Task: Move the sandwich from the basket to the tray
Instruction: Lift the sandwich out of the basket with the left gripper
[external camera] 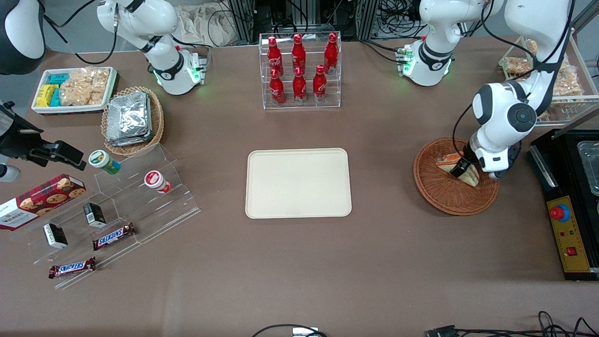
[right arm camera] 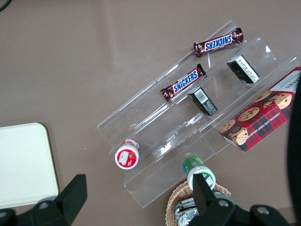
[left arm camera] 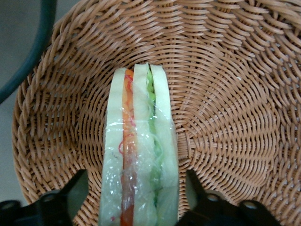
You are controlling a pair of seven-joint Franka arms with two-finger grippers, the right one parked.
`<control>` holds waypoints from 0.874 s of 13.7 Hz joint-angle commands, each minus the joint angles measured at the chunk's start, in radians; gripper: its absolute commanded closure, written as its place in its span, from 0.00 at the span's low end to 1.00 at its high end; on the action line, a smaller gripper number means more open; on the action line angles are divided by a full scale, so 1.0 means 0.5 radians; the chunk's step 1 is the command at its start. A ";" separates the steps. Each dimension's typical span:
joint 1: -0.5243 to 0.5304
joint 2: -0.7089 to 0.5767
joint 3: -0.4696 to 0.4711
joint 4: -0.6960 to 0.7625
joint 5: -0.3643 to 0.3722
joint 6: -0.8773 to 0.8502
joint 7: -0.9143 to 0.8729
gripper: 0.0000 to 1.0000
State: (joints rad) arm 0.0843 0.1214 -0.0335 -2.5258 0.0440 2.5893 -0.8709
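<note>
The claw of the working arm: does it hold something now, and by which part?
Nothing is held yet. The claw is down in the basket, open, with one finger on each bread face of the sandwich, apart from the wrap.

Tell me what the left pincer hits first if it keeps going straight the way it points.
Probably the sandwich: the left pincer is open, one finger on each side of the wrapped wedge, pointing down into the basket. Depth is unclear, but the basket's woven floor would likely come next.
</note>
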 commanded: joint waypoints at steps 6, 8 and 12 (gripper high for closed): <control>-0.006 -0.104 -0.004 0.011 0.053 -0.073 -0.025 1.00; -0.006 -0.193 -0.010 0.105 0.123 -0.269 -0.013 1.00; -0.009 -0.292 -0.208 0.494 0.148 -0.842 0.131 1.00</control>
State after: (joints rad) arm 0.0834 -0.0010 -0.0852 -2.3725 0.1015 2.2952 -0.8249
